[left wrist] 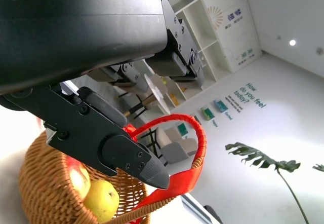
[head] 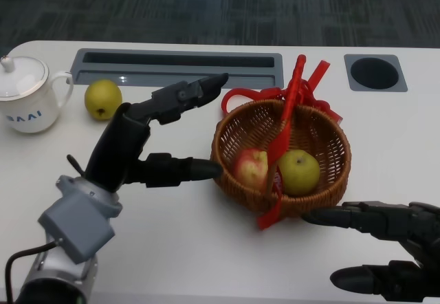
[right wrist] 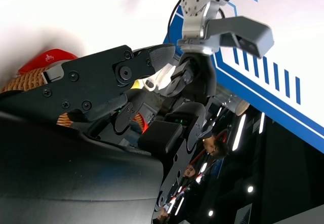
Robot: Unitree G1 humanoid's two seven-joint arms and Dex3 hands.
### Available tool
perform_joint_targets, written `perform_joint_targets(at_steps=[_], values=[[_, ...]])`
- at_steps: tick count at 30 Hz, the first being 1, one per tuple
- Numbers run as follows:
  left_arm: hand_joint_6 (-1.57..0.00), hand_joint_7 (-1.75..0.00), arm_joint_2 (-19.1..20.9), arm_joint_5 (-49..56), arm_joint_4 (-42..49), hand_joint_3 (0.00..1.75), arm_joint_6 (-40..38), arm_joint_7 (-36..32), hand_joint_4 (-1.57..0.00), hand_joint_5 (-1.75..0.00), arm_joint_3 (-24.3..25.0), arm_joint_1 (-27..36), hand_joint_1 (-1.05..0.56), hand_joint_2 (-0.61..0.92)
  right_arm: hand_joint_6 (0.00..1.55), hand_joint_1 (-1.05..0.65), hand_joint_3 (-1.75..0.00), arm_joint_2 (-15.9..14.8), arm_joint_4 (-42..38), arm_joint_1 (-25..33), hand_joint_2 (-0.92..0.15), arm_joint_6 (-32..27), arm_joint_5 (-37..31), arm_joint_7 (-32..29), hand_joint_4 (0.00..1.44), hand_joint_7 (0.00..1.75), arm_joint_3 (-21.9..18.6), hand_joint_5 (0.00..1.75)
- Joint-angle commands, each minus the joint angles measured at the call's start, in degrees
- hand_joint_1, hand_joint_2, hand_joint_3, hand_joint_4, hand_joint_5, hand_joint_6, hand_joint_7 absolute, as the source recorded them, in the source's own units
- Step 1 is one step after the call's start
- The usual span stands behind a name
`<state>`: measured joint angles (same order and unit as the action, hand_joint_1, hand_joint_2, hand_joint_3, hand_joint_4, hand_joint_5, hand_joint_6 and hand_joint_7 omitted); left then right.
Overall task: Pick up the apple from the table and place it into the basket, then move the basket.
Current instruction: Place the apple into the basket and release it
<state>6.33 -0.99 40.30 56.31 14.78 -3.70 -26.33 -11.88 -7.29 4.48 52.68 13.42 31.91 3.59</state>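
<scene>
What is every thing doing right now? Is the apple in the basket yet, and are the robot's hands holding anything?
apple: in the basket, beside the pear.
green pear: in the basket.
basket: upright on the table, red handle up.
second pear: on the table, outside the basket.
white cup: upright, lid on.
left hand: open, holding nothing, beside the basket.
right hand: open, holding nothing, near the basket's front.

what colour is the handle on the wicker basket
Red; the handle arches over the brown wicker basket. The head view shows it best.
</scene>
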Motion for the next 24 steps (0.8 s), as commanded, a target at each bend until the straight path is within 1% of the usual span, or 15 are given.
perform_joint_targets(at_steps=[1, 8, 12, 14, 18, 21, 24], values=[[-0.75, -0.05, 2.0, -2.8, -3.5, 0.0, 1.2, 1.8, -0.83, -0.07, 1.1, 4.0, -0.42, 0.74, 0.77, -0.41, 0.0, -1.0, -0.7, -0.1, -0.8, 1.2, 0.9, 0.1, 0.85, 0.0, -0.5, 0.0], [-0.83, -0.05, 4.9, -6.1, -11.1, 0.0, 0.2, 3.8, -0.93, -0.07, 2.9, 11.8, -0.35, 0.73, 0.78, -0.4, 0.0, -1.0, -0.9, -0.1, -0.78, 1.3, 1.1, 0.2, 0.86, 0.0, 0.0, 0.0], [-0.86, -0.04, 7.2, -7.9, -16.4, 0.0, -1.7, 5.1, -0.96, -0.06, 3.7, 16.3, -0.32, 0.73, 0.77, -0.39, 0.0, -0.9, -2.0, -0.8, -0.78, 2.8, 0.5, 0.0, 0.85, 0.0, -0.5, 0.0], [-0.86, -0.04, 7.9, -8.3, -18.6, 0.0, -2.4, 5.3, -0.97, -0.06, 4.0, 18.3, -0.33, 0.73, 0.76, -0.39, 0.0, -1.5, -2.8, -1.6, -0.78, 3.8, 0.2, 0.2, 0.83, 0.0, -0.9, 0.0], [-0.87, -0.03, 8.3, -8.0, -20.6, 0.0, -3.4, 5.2, -0.97, -0.05, 4.8, 21.2, -0.33, 0.72, 0.73, -0.4, 0.0, -3.6, -4.5, -4.4, -0.78, 5.6, -0.9, 0.7, 0.79, 0.0, -1.8, 0.0], [-0.88, -0.03, 8.5, -7.3, -21.6, 0.0, -4.3, 5.0, -0.98, -0.04, 5.2, 22.5, -0.34, 0.71, 0.71, -0.43, 0.0, -4.7, -5.8, -6.8, -0.78, 7.8, -3.9, -0.3, 0.76, 0.0, -3.1, 0.0], [-0.88, -0.02, 8.5, -6.5, -22.6, 0.0, -4.6, 4.8, -0.98, -0.04, 5.5, 23.4, -0.35, 0.71, 0.69, -0.45, 0.0, -5.1, -8.1, -9.2, -0.77, 11.4, -7.2, -2.0, 0.75, 0.0, -4.7, 0.0]])
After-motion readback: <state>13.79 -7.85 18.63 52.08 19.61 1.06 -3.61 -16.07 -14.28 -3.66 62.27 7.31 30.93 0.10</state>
